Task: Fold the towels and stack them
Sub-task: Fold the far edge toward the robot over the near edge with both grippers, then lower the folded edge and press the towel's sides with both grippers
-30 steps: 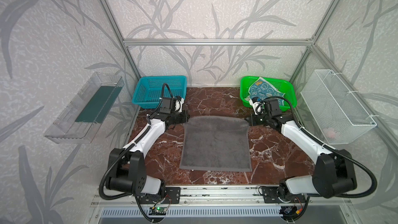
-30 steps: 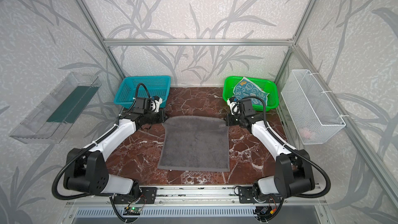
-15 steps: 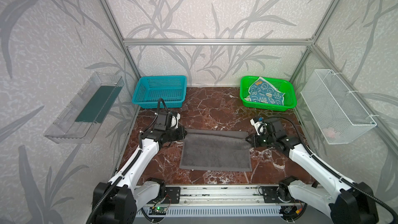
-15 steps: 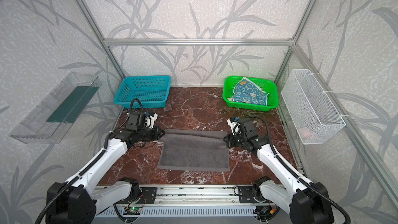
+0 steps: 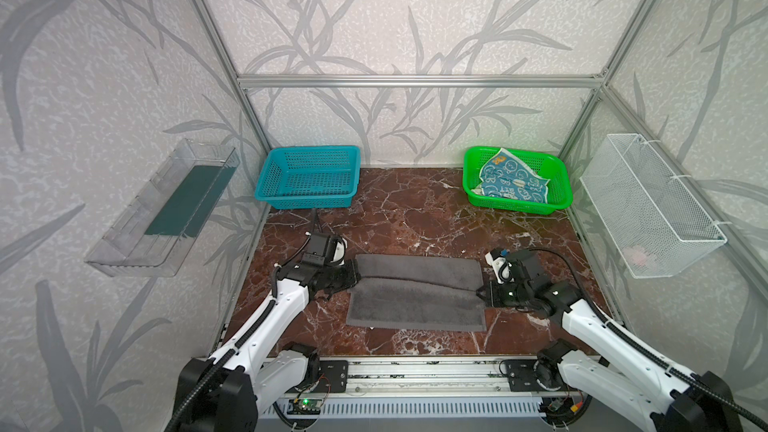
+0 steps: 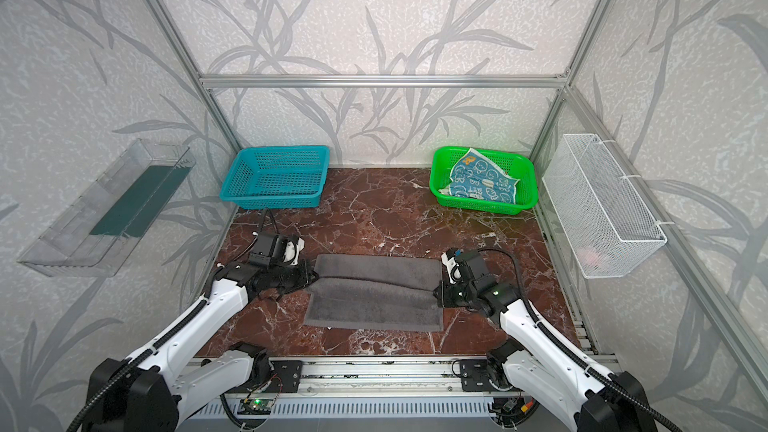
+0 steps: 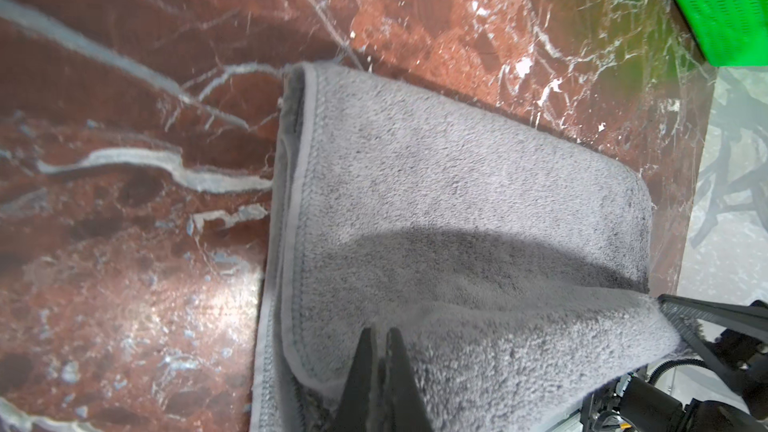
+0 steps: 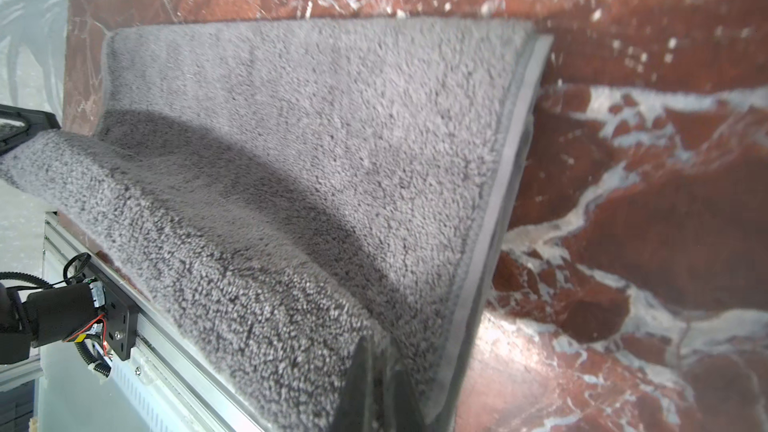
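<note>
Pinching the dark grey towel (image 5: 415, 303) at both ends, I am clamping my left gripper (image 5: 354, 279) on its left edge and my right gripper (image 5: 483, 293) on its right edge. Its far half is draping over the near half, which is lying flat on the marble table (image 5: 415, 218). Beyond, the teal-blue towel (image 5: 513, 181) is lying crumpled in the green basket (image 5: 559, 201).
</note>
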Available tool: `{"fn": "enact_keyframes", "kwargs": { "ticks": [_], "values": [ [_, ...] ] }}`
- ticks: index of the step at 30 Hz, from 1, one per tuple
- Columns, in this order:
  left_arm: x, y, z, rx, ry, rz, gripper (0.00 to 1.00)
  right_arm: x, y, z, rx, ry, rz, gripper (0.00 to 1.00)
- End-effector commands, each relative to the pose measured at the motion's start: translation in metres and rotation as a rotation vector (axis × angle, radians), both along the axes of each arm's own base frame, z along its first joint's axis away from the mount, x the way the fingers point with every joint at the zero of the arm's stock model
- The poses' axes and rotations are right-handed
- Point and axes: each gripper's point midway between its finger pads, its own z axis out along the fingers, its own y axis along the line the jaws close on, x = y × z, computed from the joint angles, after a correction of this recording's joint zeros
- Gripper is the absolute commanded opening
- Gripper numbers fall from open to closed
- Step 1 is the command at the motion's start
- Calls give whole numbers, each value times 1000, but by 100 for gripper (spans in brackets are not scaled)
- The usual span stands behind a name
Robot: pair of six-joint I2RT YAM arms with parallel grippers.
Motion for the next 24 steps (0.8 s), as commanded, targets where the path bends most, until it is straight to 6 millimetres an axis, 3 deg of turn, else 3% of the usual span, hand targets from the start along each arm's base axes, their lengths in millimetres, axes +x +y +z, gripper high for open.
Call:
{"fn": "enact_keyframes", "kwargs": {
  "ticks": [1, 12, 16, 24],
  "values": [
    [-7, 11, -14, 55, 59, 62, 0, -7, -7, -12, -24, 37, -43, 0],
    [-29, 21, -43, 134, 195, 134, 3, -24, -4, -34, -45, 118, -25, 4],
    [-31, 21, -51, 130, 208, 143, 18, -30, -6, -37, -55, 141, -34, 14],
    [-30, 34, -50, 205, 213, 177, 49, -43, -16, -33, -59, 158, -97, 47]
  ]
}}
